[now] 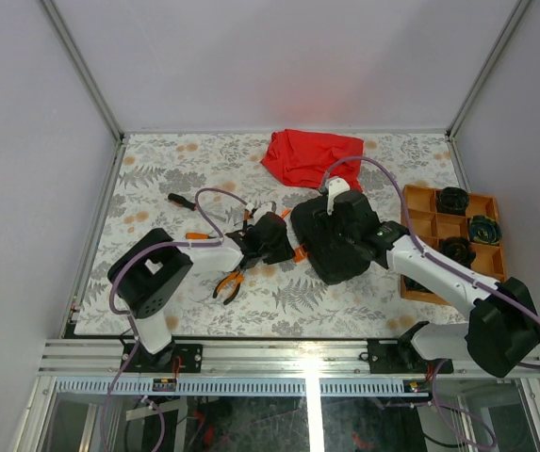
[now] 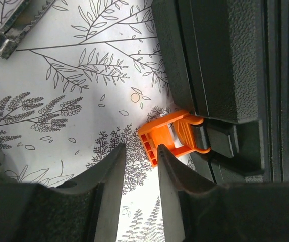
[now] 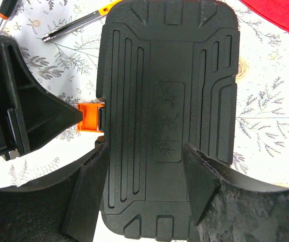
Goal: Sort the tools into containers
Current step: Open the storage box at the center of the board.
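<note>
Our left gripper (image 2: 140,149), fingers slightly parted on nothing, points at the orange latch (image 2: 167,135) at nine o'clock of the black case (image 3: 169,75), our right gripper (image 3: 145,151) spread open over its lid, orange tray (image 1: 420,203) at three o'clock.

A robot lab cell: plain white walls (image 1: 251,56), aluminium frame (image 1: 83,66), arms (image 1: 439,268) mounted on a metal rail at the front of a leaf-print table (image 1: 156,169).

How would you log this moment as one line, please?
left gripper: open, tips at orange latch | right gripper: open over black case | lid: down | pliers: on table
</note>
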Motion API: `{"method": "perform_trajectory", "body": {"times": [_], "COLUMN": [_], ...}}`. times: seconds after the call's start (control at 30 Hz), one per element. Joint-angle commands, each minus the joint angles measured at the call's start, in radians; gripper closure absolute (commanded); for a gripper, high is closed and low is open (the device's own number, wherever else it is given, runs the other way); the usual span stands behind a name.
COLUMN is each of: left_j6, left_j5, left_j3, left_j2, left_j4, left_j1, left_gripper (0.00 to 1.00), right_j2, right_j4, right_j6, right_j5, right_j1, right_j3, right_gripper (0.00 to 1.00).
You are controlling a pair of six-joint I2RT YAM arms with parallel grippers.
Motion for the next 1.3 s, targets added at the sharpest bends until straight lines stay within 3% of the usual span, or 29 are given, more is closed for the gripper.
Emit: {"method": "perform_trajectory", "body": {"times": [0.0, 0.2, 0.5, 0.77, 1.1, 1.27], "left_j6": [-0.027, -0.045, -0.079, -0.088, -0.086, -0.085], "left_j5": [-0.031, -0.022, -0.019, -0.031, -0.048, -0.049], "left_j3": [0.005, 0.000, -0.017, -0.048, -0.058, -0.055], "left_j2": [0.031, 0.058, 0.090, 0.082, 0.095, 0.099], "left_j4": [0.000, 0.015, 0.029, 0.037, 0.031, 0.029], "left_j1": [-0.012, -0.011, -0.011, -0.012, -0.012, -0.010], "left_gripper": [0.72, 0.77, 0.85, 0.95, 1.00, 1.00], "right_j2": [-0.042, -0.046, -0.110, -0.038, 0.050, 0.062], "right_j4": [0.045, 0.030, 0.132, 0.161, 0.153, 0.205], "right_j6": [-0.018, -0.047, -0.021, -0.020, -0.112, -0.165], "right_j5": [-0.001, -0.006, 0.019, -0.004, 0.141, 0.232], "right_j1": [-0.004, -0.004, -0.002, 0.000, 0.107, 0.145], "right_j3": [-0.007, -0.003, -0.072, -0.092, -0.083, -0.125], "right_gripper": [0.34, 0.22, 0.20, 0.14, 0.00, 0.01]}}
